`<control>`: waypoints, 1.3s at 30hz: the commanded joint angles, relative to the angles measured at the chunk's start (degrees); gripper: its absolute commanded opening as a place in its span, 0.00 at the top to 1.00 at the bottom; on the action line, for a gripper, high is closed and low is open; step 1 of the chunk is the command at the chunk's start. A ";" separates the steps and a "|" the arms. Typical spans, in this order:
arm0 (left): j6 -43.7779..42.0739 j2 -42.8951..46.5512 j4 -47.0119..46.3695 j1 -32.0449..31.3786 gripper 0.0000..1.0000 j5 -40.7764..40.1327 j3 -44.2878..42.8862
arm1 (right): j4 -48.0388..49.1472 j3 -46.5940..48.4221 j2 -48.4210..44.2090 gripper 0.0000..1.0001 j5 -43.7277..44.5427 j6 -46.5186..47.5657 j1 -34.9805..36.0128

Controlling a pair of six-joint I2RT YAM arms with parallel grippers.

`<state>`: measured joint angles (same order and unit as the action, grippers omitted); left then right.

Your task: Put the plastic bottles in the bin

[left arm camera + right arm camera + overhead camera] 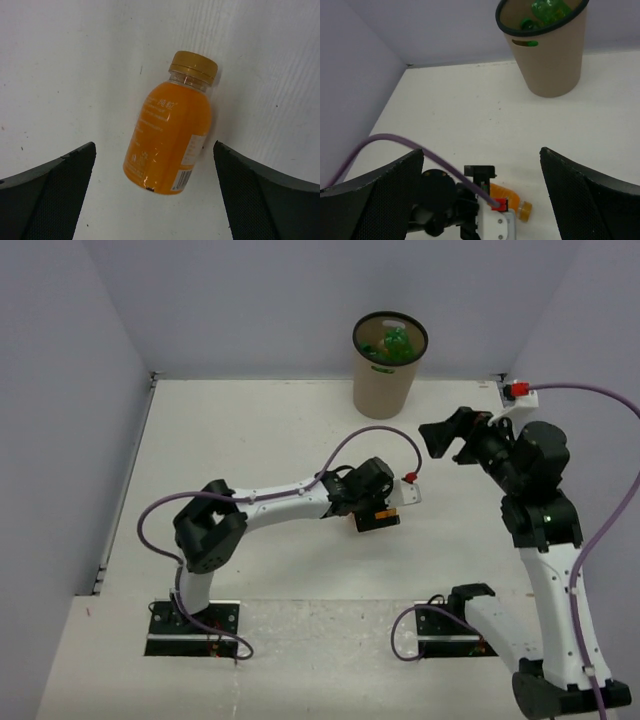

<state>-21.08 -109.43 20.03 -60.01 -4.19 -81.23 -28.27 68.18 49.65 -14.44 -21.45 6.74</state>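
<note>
A stubby orange bottle point(167, 130) with a gold cap lies on its side on the white table. My left gripper point(154, 146) hovers open over it, one finger on each side of its base, not touching. In the top view the left gripper point(375, 508) hides most of this bottle point(381, 518). It also shows in the right wrist view point(514, 198), partly under the left wrist. The tan bin point(384, 380) stands at the far wall with green bottles point(396, 342) inside. My right gripper point(446, 436) is open and empty, held in the air and facing the bin point(552, 60).
Purple cables loop off both arms, one arching over the left wrist point(375, 435). Grey walls close in the table on the left, back and right. A black strip point(125, 480) runs along the table's left edge.
</note>
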 commanded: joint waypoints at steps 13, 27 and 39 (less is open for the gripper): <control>-3.55 -10.47 6.00 4.99 1.00 7.27 -7.02 | -2.84 -1.82 -11.15 0.01 1.34 3.61 0.11; 20.28 29.68 -42.40 8.50 1.00 9.09 34.70 | 24.42 -17.80 -3.07 0.01 -29.47 -13.07 0.29; 29.51 40.52 -71.17 9.91 1.00 21.76 52.31 | 18.08 -13.08 9.06 0.21 -13.70 -8.26 20.93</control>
<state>5.50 -70.19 -39.20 -50.50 13.34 -30.61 -8.29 51.83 57.82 -35.75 -32.21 26.09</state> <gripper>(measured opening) 0.592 0.825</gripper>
